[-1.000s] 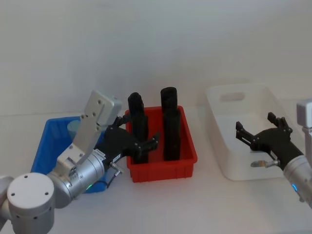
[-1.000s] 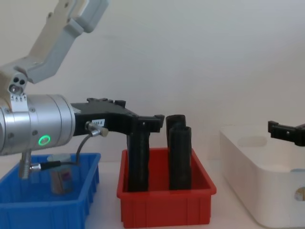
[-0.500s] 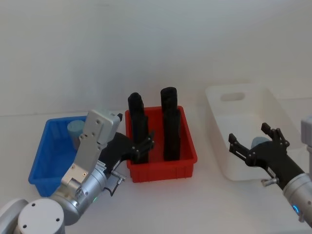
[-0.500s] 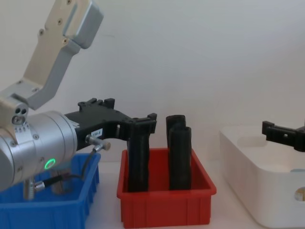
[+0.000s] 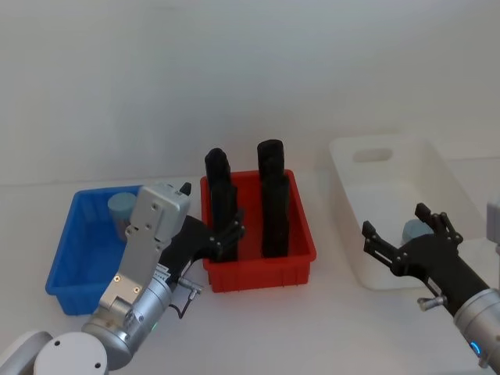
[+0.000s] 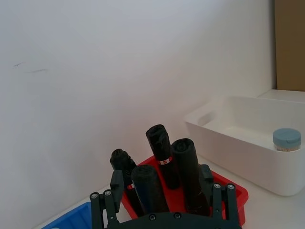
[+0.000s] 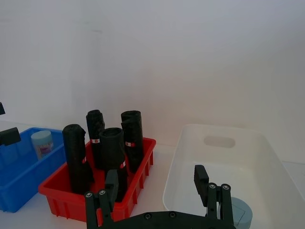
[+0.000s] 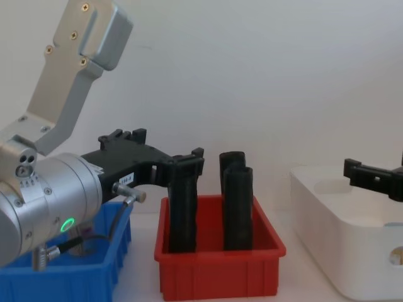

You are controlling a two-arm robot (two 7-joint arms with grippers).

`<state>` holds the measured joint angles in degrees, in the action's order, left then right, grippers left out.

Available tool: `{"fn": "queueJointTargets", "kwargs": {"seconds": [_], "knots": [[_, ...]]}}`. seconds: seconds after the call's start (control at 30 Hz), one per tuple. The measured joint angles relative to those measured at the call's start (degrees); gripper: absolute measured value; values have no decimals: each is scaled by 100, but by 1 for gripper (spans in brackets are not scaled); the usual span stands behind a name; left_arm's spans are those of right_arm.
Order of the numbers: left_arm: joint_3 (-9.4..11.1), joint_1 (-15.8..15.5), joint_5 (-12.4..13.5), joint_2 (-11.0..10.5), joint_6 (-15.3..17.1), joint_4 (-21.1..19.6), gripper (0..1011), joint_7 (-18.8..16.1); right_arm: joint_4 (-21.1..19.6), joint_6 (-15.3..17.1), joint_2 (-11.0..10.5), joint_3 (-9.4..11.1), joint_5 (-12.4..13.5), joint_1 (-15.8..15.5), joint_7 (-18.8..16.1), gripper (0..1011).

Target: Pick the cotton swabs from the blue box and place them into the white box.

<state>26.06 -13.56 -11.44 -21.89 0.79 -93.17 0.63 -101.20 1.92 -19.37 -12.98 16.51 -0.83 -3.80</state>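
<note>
White tabletop (image 5: 328, 328): both claws, wide and empty, have been drawn back, left gripper (image 8: 169, 148) near the blue box (image 5: 78, 258), right gripper (image 5: 400, 225) before the white box (image 5: 406, 152). Cotton swabs (image 5: 414, 230) stand in each box, the blue one's tub (image 7: 42, 143) shown by the right wrist view.

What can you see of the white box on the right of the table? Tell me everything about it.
The white box is a large open-top tub of smooth white plastic with rounded corners and an oval handle hole in its far wall. It stands upright on the table, to the right of the red bin and apart from it. One cotton swab tub stands inside near its front end, where the open right gripper hovers.
</note>
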Motion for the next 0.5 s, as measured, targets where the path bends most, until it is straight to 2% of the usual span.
{"fn": "queueJointTargets", "kwargs": {"seconds": [0.5], "knots": [[-4,-3,-4,0,0,0,1000,-1,65,-9,28,7,-30,52,-68,1001]]}}
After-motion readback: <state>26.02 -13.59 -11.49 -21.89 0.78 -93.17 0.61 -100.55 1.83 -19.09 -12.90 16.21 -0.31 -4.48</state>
